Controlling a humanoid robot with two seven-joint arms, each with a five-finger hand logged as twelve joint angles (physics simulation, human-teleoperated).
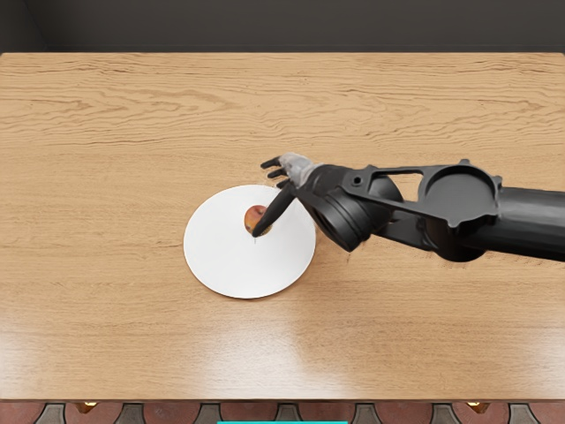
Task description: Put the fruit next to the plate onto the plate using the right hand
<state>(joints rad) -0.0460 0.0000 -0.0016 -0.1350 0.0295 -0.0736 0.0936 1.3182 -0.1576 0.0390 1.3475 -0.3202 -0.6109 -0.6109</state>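
Sitting on plate point(221, 258), fruit point(253, 214) partly hidden by spread right hand point(290, 173); wood table point(106, 132).

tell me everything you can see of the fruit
The fruit is small, rounded and reddish-orange, with a smooth-looking skin. It lies over the white plate, just beyond the plate's middle. The right hand crosses its right side and hides part of it. The hand does not grip it; the fruit rests on the plate.

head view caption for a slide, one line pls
Right hand over a white plate on a wooden table, beside a small reddish fruit on the plate.
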